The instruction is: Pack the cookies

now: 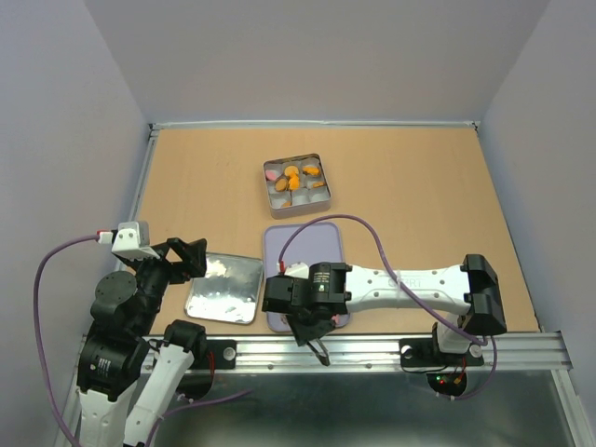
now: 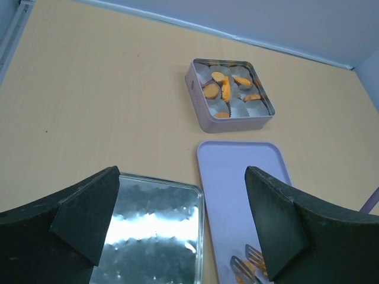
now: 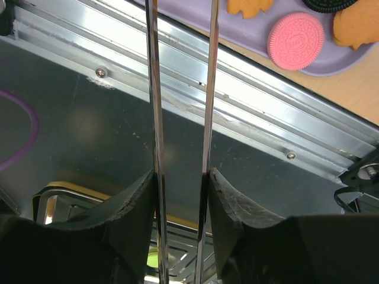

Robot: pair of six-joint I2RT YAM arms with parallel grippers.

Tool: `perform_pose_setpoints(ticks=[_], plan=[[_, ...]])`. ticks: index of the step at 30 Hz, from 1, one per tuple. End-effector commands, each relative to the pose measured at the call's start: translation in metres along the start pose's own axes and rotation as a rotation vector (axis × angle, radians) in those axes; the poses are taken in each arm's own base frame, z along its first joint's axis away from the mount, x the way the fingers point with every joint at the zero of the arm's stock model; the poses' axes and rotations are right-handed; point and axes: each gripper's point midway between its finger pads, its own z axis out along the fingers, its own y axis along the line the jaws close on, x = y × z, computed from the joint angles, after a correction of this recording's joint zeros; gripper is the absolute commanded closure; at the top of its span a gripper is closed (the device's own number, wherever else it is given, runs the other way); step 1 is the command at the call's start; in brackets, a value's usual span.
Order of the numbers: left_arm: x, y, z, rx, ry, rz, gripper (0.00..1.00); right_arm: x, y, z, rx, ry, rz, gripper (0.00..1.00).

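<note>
The right gripper (image 3: 180, 198) is pinched on metal tongs (image 3: 155, 89) that reach over the rail toward the purple tray (image 3: 249, 29). There, cookies (image 3: 296, 40) lie just right of the tongs. More sit in the square tin (image 2: 237, 126) farther up the desk (image 1: 419, 186). The left gripper (image 2: 183, 225) is spread above the tin lid (image 2: 154, 231).

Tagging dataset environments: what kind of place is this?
Probably a lab test cell, not a kitchen: plain walls box in a wooden table, with a metal rail along its near edge.
</note>
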Motion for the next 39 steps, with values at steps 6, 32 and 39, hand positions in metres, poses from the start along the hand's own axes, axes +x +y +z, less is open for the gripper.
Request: perform_pose_setpoints(ticks=[6, 32, 39], plan=[[-0.010, -0.002, -0.001, 0.007, -0.045, -0.009, 0.01, -0.037, 0.003, -0.030, 0.033, -0.120, 0.016, 0.57], [-0.004, -0.008, 0.008, 0.033, 0.003, 0.011, 0.01, -0.194, -0.069, -0.087, -0.026, -0.327, 0.196, 0.51], [-0.001, -0.013, 0.011, 0.061, 0.022, 0.027, 0.01, -0.115, -0.075, -0.064, -0.043, -0.207, 0.235, 0.50]])
